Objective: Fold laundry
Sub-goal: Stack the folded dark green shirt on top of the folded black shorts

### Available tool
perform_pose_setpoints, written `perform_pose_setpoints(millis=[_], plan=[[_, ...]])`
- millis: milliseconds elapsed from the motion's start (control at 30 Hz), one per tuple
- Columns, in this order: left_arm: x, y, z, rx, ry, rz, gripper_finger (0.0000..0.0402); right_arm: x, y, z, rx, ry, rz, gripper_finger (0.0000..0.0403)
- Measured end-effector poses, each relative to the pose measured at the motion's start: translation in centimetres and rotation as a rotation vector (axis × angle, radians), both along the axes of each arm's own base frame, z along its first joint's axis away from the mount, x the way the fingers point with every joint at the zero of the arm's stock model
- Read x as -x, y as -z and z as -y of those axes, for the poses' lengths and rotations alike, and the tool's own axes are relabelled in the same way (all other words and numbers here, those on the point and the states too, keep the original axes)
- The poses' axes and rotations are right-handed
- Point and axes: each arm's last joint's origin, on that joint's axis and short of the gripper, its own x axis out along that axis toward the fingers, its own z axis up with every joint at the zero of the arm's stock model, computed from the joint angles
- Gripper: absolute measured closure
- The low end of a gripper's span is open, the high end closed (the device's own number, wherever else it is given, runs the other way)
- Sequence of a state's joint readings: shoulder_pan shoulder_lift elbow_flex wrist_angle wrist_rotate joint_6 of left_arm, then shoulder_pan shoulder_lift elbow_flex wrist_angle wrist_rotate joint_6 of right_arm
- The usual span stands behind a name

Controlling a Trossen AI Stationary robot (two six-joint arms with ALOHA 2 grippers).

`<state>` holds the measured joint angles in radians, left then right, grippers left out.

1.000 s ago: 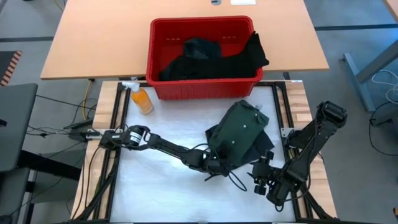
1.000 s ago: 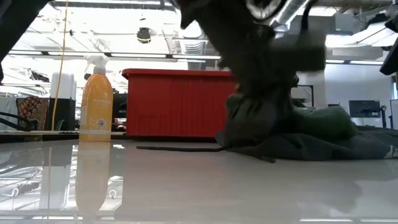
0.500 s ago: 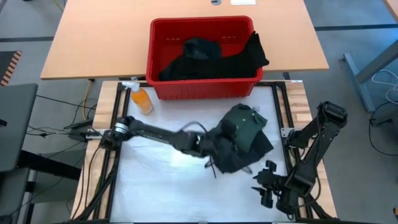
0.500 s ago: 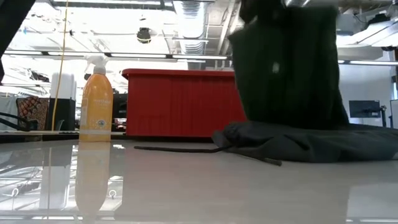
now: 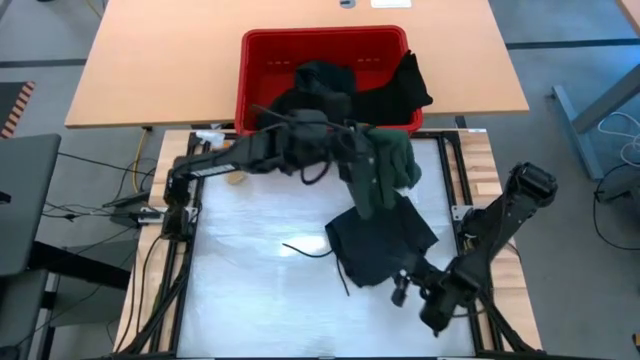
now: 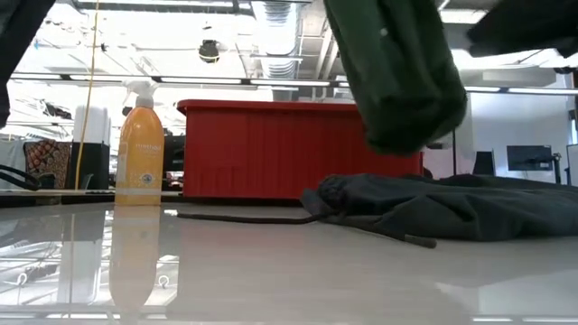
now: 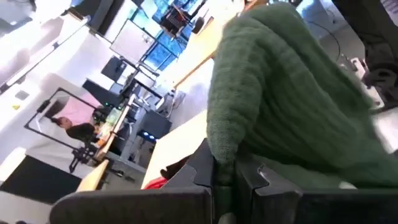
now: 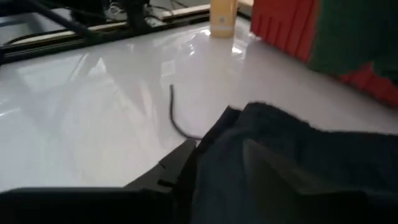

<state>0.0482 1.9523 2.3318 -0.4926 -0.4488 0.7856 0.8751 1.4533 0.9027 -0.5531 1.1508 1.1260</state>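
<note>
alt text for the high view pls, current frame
Seen from above, the left gripper is shut on a dark green cloth shirt, holding it lifted in front of the red plastic basket. A black drawstring garment lies on the white table, where the right gripper touches its near edge.

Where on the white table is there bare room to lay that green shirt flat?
The white table is bare on its left half, bordered by the orange spray bottle, the black drawstring garment and its cord. The right side is crowded: that garment and the right gripper at its edge.
</note>
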Motion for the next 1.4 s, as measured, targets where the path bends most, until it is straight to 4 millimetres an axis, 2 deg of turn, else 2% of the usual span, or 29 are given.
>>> perform_pose_setpoints(millis=[133,233,300,467,600,733,833,933,1167,1233,1333,1400], plan=[[1.5,-1.0,-0.2,0.003,0.022,-0.029,0.0401,-1.6,-0.3,1.1,0.063,0.028,-0.014,0.0297],[1.8,-0.9,0.2,0.011,0.067,-0.059,0.0401,-2.4,-0.4,2.4,0.110,0.066,-0.043,0.0367],[1.7,-0.7,0.8,0.020,0.107,-0.072,0.0401,-2.9,-0.6,3.1,0.132,0.103,-0.032,0.0387],[1.5,-0.5,1.8,0.023,0.146,-0.080,0.0401,-3.9,-0.4,4.4,0.162,0.087,-0.127,0.0380],[1.5,-0.2,2.5,0.023,0.168,-0.107,0.0400,-0.9,0.4,3.5,0.108,-0.018,-0.161,0.0387],[1.5,0.0,2.9,0.016,0.210,-0.126,0.0400,2.4,1.1,1.2,-0.084,-0.269,-0.129,0.0384],[1.4,0.0,3.1,-0.003,0.264,-0.136,0.0400,4.7,1.7,-0.6,-0.215,-0.424,-0.017,0.0381],[1.4,-0.1,3.3,-0.047,0.345,-0.147,0.0400,6.1,2.6,-1.8,-0.259,-0.511,0.090,0.0381],[-0.7,1.0,3.0,-0.203,0.398,-0.151,0.0400,6.1,3.7,-2.9,-0.263,-0.493,0.188,0.0382],[-2.1,2.4,2.6,-0.242,0.423,-0.189,0.0400,5.9,3.9,-3.0,-0.257,-0.479,0.189,0.0382],[-3.4,3.2,2.1,-0.364,0.411,-0.188,0.0400,5.7,3.7,-3.2,-0.256,-0.475,0.193,0.0381],[-4.3,2.5,1.4,-0.408,0.401,-0.043,0.0400,5.8,3.5,-3.4,-0.266,-0.484,0.199,0.0381]])
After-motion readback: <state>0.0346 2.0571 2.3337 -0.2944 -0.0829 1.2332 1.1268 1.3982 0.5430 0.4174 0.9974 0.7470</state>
